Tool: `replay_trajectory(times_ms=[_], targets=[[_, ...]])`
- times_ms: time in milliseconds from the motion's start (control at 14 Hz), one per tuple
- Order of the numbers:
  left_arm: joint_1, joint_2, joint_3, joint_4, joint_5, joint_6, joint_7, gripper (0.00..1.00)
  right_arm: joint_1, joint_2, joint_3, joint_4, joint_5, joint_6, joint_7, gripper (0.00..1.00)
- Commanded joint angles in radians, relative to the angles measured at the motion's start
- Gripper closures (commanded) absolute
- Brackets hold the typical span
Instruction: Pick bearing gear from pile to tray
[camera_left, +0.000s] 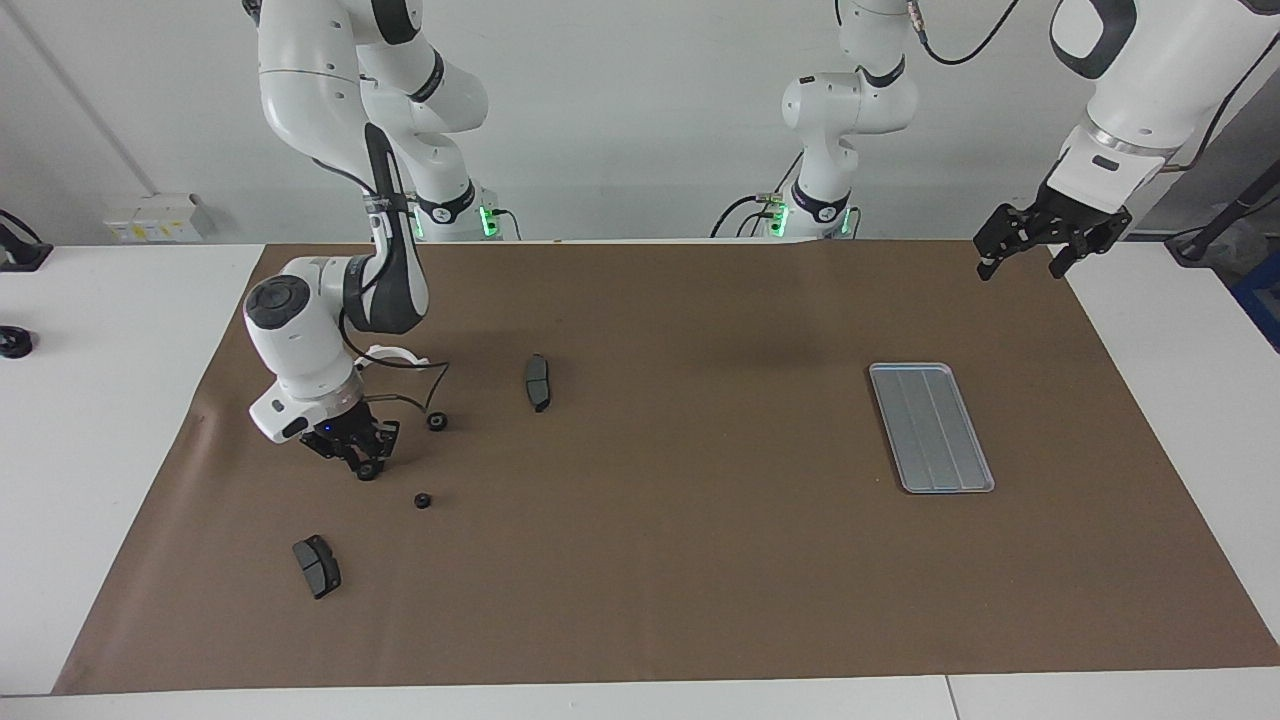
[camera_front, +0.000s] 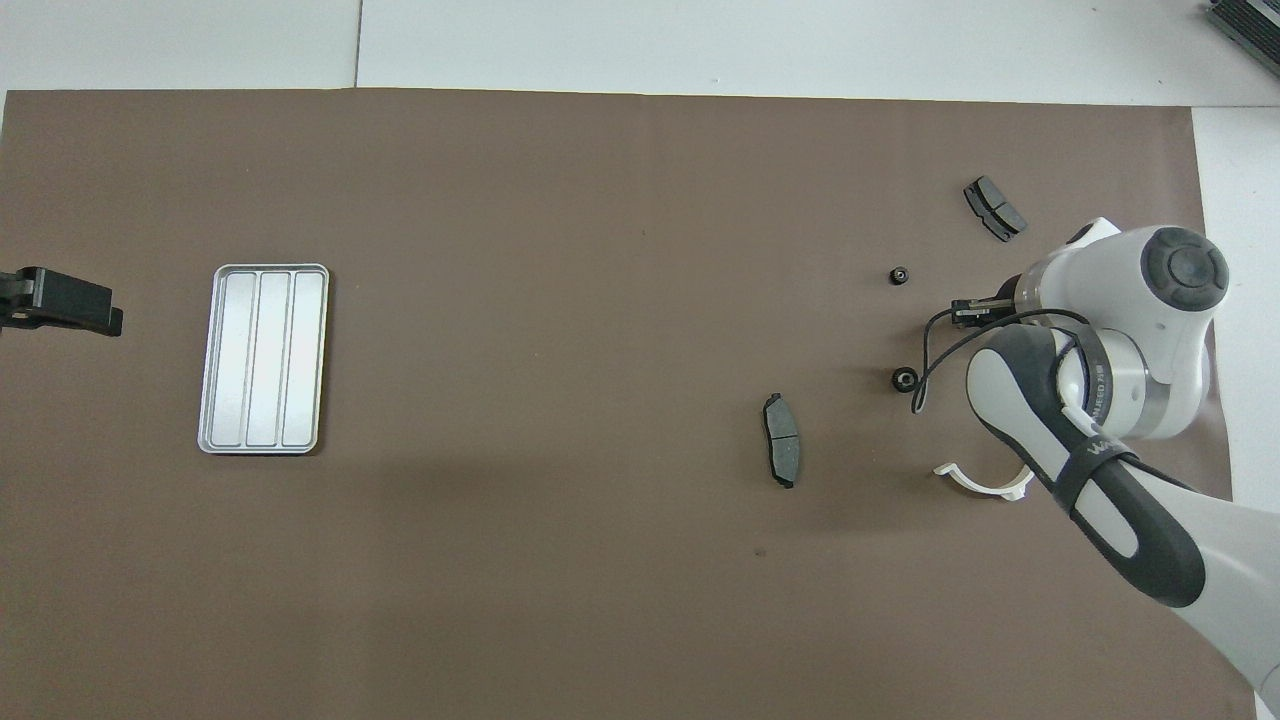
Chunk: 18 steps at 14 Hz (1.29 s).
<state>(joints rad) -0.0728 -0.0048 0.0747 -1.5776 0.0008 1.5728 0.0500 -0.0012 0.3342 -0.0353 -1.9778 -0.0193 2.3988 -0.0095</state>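
Your right pincer (camera_left: 366, 466) is pinched shut on a tiny gear (camera_left: 368, 470) low over the pile, so it could easily pop out on the long haul to the tray (camera_left: 931, 427) (left pincer (camera_left: 1021, 252) just waits, wide open).

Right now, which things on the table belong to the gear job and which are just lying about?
Job: right gripper shut on a small black gear; two loose gears; tray.
Lying about: two grey curved pads; white half-ring; left gripper waiting.
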Motion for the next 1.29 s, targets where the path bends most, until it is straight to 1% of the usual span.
replay_trajectory(times_ms=[0,72,143,429,501,573,644,716,859,930,1002,1074,1217], targets=[[0.011,-0.017,-0.007,-0.019,-0.008,0.013,-0.002,0.00,0.059,-0.049,0.023,0.106,0.010,-0.166,0.127,1.00],[0.011,-0.017,-0.007,-0.019,-0.008,0.015,-0.002,0.00,0.102,-0.049,0.023,0.140,0.010,-0.194,0.197,1.00],[0.011,-0.017,-0.007,-0.019,-0.008,0.015,-0.004,0.00,0.150,-0.044,0.023,0.149,0.010,-0.181,0.279,1.00],[0.011,-0.018,-0.007,-0.021,-0.008,0.013,-0.004,0.00,0.338,-0.034,0.032,0.151,0.013,-0.066,0.606,1.00],[0.011,-0.017,-0.007,-0.021,-0.008,0.013,-0.004,0.00,0.371,-0.021,0.034,0.152,0.015,-0.034,0.668,1.00],[0.011,-0.017,-0.007,-0.021,-0.008,0.013,-0.004,0.00,0.403,-0.003,0.035,0.154,0.042,0.003,0.727,1.00],[0.011,-0.017,-0.007,-0.021,-0.008,0.015,-0.004,0.00,0.447,0.020,0.034,0.168,0.083,0.038,0.776,1.00],[0.013,-0.017,-0.007,-0.019,-0.008,0.015,-0.004,0.00,0.499,0.060,0.034,0.190,0.102,0.060,0.814,1.00],[0.011,-0.017,-0.007,-0.019,-0.008,0.010,-0.002,0.00,0.567,0.152,0.034,0.261,0.088,0.078,0.931,1.00],[0.011,-0.017,-0.007,-0.019,-0.008,0.007,-0.002,0.00,0.604,0.190,0.032,0.278,0.087,0.114,0.983,1.00],[0.013,-0.018,-0.007,-0.021,-0.008,-0.003,-0.004,0.00,0.616,0.210,0.032,0.281,0.084,0.141,1.000,0.96],[0.011,-0.018,-0.007,-0.019,-0.008,0.000,-0.002,0.00,0.619,0.216,0.034,0.281,0.079,0.145,1.002,0.90],[0.010,-0.018,-0.007,-0.019,-0.008,-0.003,-0.002,0.00,0.636,0.224,0.032,0.275,0.076,0.143,1.004,0.81]])
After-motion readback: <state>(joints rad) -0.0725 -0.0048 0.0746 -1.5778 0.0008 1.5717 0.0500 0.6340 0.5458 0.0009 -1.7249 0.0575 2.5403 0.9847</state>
